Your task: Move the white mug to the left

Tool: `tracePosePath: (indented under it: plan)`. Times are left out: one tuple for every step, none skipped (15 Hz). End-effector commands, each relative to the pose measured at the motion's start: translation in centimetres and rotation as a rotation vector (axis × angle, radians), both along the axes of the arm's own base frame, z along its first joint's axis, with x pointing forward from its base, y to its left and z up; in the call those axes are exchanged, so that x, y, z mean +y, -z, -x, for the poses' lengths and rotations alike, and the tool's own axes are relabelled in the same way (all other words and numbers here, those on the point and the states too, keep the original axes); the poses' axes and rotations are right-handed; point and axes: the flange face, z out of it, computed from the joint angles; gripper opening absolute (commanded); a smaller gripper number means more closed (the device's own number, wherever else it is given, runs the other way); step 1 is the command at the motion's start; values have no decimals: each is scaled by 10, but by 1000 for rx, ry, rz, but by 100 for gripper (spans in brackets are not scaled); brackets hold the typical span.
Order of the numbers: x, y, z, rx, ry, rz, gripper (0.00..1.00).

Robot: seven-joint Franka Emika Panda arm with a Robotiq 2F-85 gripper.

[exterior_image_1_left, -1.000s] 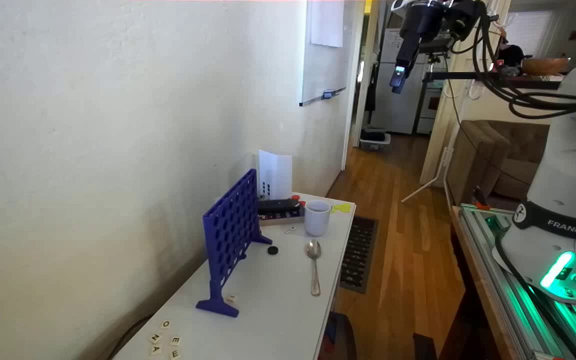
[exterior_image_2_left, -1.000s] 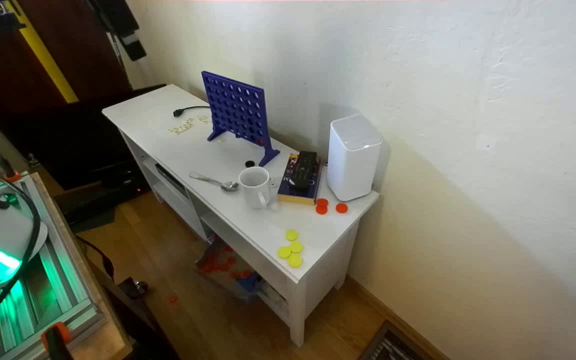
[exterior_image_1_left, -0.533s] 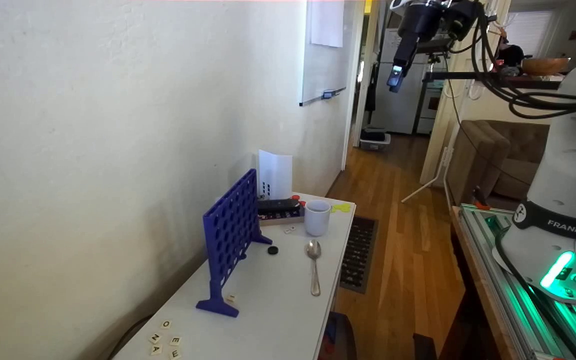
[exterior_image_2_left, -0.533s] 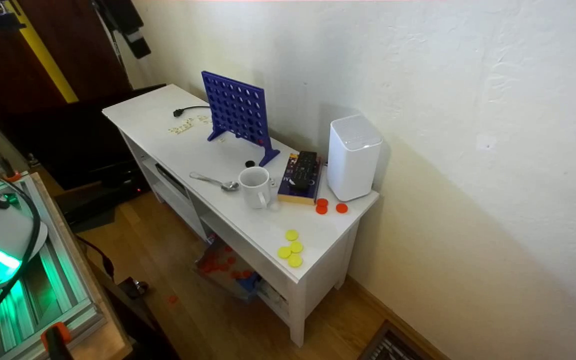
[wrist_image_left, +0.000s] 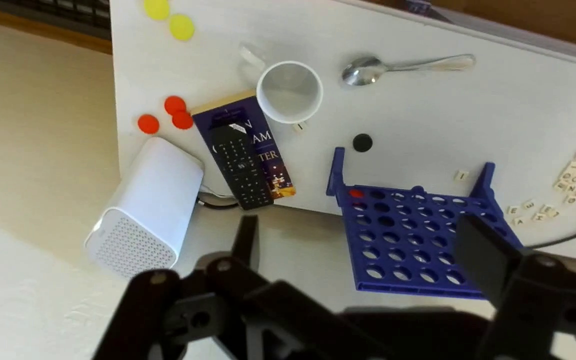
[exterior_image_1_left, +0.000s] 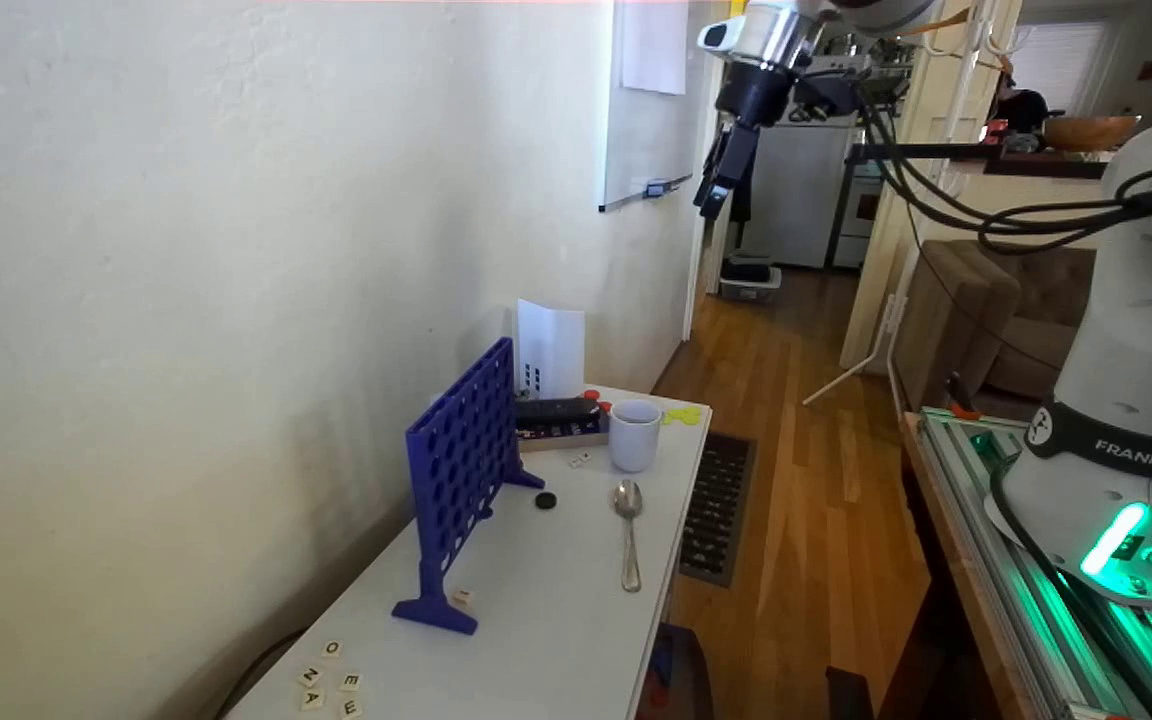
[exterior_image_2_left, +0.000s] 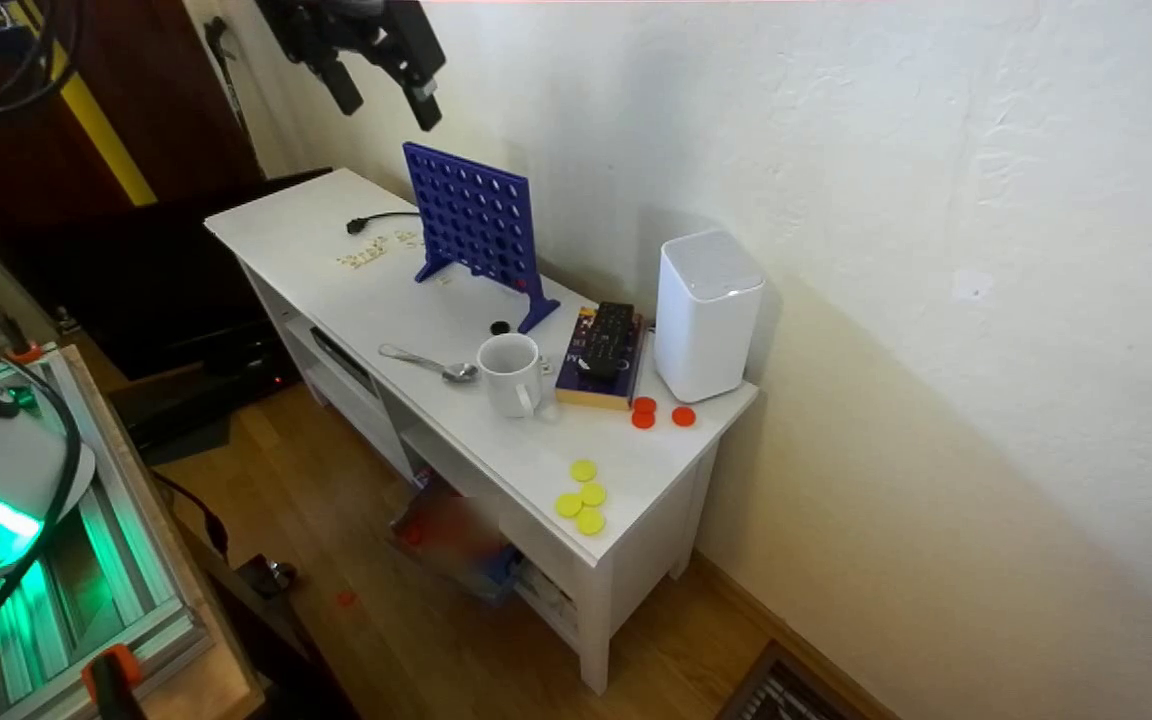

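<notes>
Your end effector (exterior_image_2_left: 389, 113) hangs w/ fingers spread, well above the counter (exterior_image_2_left: 366, 300); in an exterior view, the white mug (exterior_image_2_left: 509, 375) stands upright betw. spoon (exterior_image_2_left: 457, 372) (left) & book (exterior_image_2_left: 571, 370) (right).

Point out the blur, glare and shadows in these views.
Wrist view: the gripper is dark and soft-edged, the white mug sharper, and the spoon glints. Both exterior views: the robot's base light glares green. In an exterior view, a smear blurs red items below the desk, and a soft shadow falls on the wall behind the white boxy device.
</notes>
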Motion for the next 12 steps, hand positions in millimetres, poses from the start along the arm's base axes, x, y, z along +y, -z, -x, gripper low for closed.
tracePosePath:
  plan:
    - [-12, 30, -50, 48, -175, 95, 100]
    - [-15, 41, -58, 73, -221, 110, 100]
    - [-18, 52, -65, 96, -269, 130, 100]
    - [-24, 66, -71, 131, -313, 144, 100]
    - [-31, 79, -76, 166, -358, 154, 100]
    - [-37, 92, -80, 192, -410, 158, 100]
    - [-44, 105, -83, 218, -461, 159, 100]
    - [-51, 119, -86, 240, -517, 163, 100]
    - [-58, 133, -89, 262, -572, 165, 100]
    - [-65, 146, -91, 276, -615, 164, 100]
    - [-71, 159, -93, 286, -655, 158, 100]
    - [-77, 171, -94, 288, -689, 152, 100]
